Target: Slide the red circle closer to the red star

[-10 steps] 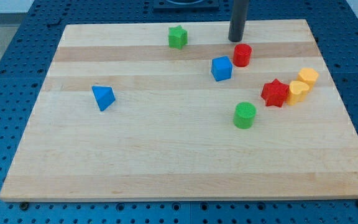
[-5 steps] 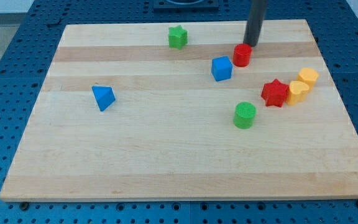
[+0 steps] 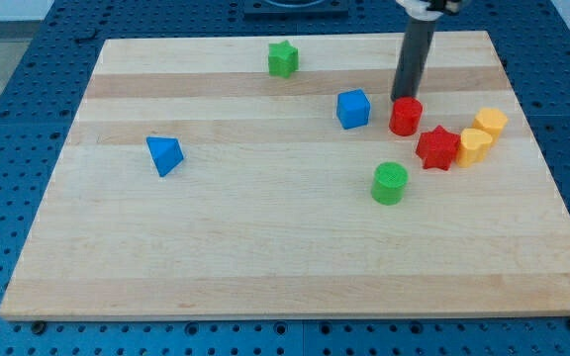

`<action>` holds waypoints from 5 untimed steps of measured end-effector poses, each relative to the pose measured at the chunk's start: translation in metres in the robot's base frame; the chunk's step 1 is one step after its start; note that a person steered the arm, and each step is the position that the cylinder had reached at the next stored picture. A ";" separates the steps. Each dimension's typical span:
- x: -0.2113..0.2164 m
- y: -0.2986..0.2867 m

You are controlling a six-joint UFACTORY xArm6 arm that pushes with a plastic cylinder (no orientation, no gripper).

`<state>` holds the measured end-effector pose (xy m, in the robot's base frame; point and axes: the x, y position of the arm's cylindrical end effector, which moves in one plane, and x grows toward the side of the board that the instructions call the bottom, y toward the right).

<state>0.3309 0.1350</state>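
Observation:
The red circle (image 3: pixel 405 117) sits on the wooden board (image 3: pixel 265 237) right of centre. The red star (image 3: pixel 437 147) lies just below and to its right, a small gap between them. My tip (image 3: pixel 402 98) is at the circle's top edge, touching or nearly touching it. The rod rises from there toward the view's top.
A blue cube (image 3: pixel 353 109) is left of the red circle. Two yellow blocks (image 3: pixel 475 145) (image 3: pixel 491 124) are to the star's right, the nearer one touching it. A green circle (image 3: pixel 390 183) is below, a green star (image 3: pixel 283 58) at the top, a blue triangle (image 3: pixel 165 155) at the left.
My tip moved right and then down the view, pushing the red circle down and right, closer to the red star. The other blocks have not moved.

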 end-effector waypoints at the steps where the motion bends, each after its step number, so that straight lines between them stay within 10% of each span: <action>1: 0.001 -0.027; 5: 0.040 0.025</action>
